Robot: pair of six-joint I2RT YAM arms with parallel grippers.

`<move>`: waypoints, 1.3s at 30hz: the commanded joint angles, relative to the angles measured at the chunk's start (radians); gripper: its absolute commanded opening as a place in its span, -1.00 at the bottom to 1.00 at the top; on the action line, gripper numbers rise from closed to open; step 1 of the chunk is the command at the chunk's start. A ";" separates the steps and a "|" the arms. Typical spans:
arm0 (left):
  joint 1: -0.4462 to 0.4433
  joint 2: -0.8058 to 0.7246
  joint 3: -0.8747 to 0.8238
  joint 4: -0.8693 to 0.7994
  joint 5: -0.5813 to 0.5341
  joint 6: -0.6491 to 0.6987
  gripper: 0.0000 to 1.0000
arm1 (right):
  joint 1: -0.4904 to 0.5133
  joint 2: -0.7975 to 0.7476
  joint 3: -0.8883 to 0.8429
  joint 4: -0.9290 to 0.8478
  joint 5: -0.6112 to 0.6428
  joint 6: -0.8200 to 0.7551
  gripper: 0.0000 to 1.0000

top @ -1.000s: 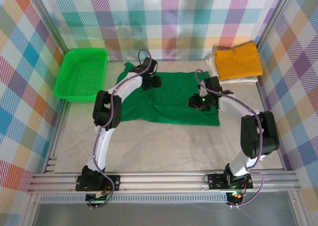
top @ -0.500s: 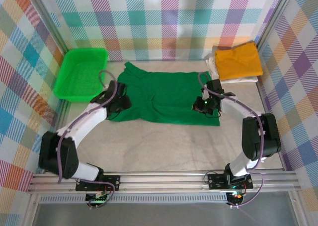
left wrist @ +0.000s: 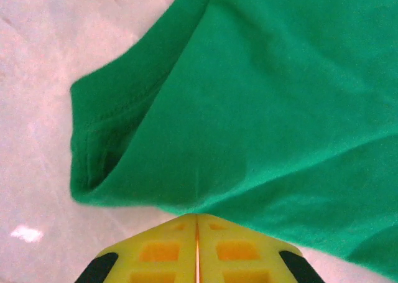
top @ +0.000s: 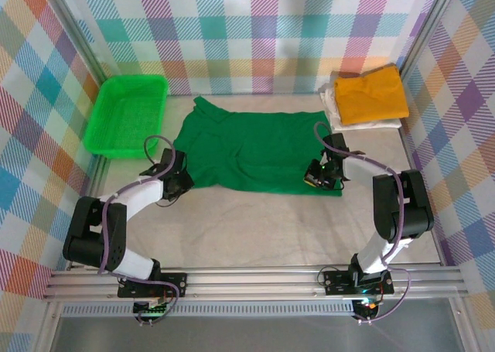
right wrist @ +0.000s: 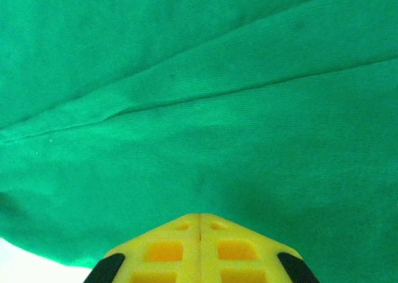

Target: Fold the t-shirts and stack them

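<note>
A dark green t-shirt [top: 247, 151] lies spread mid-bench [top: 255, 228]. The left hand [top: 184, 183] is closed, pinching its near-left corner; the right hand [top: 319, 180] pinches its near-right corner. Far-right corner: folded mustard yellow t-shirt [top: 371, 95] atop white t-shirt [top: 331, 104]. Far-left corner: green mesh basket [top: 131, 79]

The spread shirt [top: 247, 147] lies flat in the middle of the bench [top: 255, 228]. The basket [top: 131, 80] stands to its left, at the far left corner, near the shirt's left sleeve but apart from it. At the far right corner one folded shirt [top: 371, 95] lies on another folded shirt [top: 331, 104]. The left end effector [top: 184, 183] is closed on the spread shirt's near left corner, and the right end effector [top: 313, 180] is closed on its near right corner.
</note>
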 commanded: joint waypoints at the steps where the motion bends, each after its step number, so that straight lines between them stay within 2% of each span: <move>1: 0.015 0.008 0.048 0.064 0.024 -0.002 -0.81 | -0.008 -0.005 -0.019 0.015 0.026 0.032 -1.00; 5: 0.072 0.109 0.101 0.057 0.071 0.031 -0.84 | -0.028 0.009 -0.048 0.054 0.004 0.057 -1.00; 9: 0.118 0.200 0.115 0.067 0.072 0.049 -0.90 | -0.046 0.034 -0.059 0.056 0.017 0.068 -1.00; 14: 0.211 0.230 0.078 0.093 0.170 -0.004 -0.92 | -0.117 -0.003 -0.111 0.067 -0.001 0.105 -1.00; 18: 0.231 0.184 0.057 0.073 0.162 0.002 -0.91 | -0.139 -0.015 -0.119 0.036 -0.006 0.074 -1.00; 22: 0.219 0.135 0.049 0.008 0.205 0.022 -0.92 | -0.140 -0.021 -0.136 0.004 -0.063 0.066 -1.00; 27: 0.179 -0.017 -0.090 -0.016 0.241 -0.041 -0.90 | -0.137 -0.107 -0.220 -0.040 -0.066 0.068 -1.00; 32: 0.156 -0.169 -0.185 -0.152 0.235 -0.080 -0.88 | -0.129 -0.207 -0.301 -0.096 -0.068 0.087 -1.00; 36: 0.147 -0.297 -0.168 -0.211 0.204 -0.087 -0.85 | -0.130 -0.222 -0.264 -0.120 -0.065 0.055 -1.00; 39: 0.143 -0.323 -0.072 -0.237 0.167 -0.058 -0.78 | -0.123 -0.204 -0.170 -0.140 -0.076 0.032 -0.94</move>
